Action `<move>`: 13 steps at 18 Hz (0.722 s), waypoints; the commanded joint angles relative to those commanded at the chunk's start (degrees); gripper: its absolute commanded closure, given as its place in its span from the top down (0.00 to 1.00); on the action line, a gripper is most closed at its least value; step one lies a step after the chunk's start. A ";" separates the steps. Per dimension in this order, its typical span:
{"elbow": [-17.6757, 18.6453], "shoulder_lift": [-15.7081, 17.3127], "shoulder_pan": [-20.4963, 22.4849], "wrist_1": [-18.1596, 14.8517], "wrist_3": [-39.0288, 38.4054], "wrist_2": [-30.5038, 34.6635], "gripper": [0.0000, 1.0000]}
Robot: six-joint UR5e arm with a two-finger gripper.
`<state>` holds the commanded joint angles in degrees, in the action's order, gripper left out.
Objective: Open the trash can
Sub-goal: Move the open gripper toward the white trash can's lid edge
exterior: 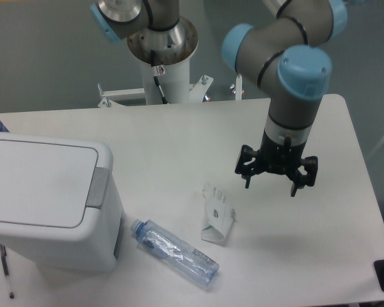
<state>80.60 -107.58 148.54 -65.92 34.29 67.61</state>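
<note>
trash can [48, 201]: white, boxy, rounded corners; sits at the left edge of the table [179, 137]. Well apart from the gripper.
lid [38, 182]: flat, closed, flush on top.
push tab [100, 187]: grey, on the can's right side, untouched.
gripper [271, 184]: hangs above the right half of the table, pointing down, fingers spread wide, holding nothing.
arm [288, 77]: grey links, blue joint caps, comes in from top right.
bottle [174, 251]: clear plastic, lying on its side just right of the can's base, cap toward the can.
carton [216, 214]: small, white, crumpled; between bottle and gripper.
</note>
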 joint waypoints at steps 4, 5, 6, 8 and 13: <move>-0.35 -0.26 -1.67 0.00 -0.90 -0.99 1.00; -0.70 -0.52 -2.72 0.00 -0.90 -1.42 1.00; -0.70 -0.44 -3.25 0.00 -1.16 -2.38 1.00; -0.70 -0.09 -3.43 0.26 -4.65 -5.10 1.00; -0.44 1.23 -8.16 7.11 -13.63 -8.46 1.00</move>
<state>80.16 -106.35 140.37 -58.81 20.67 59.15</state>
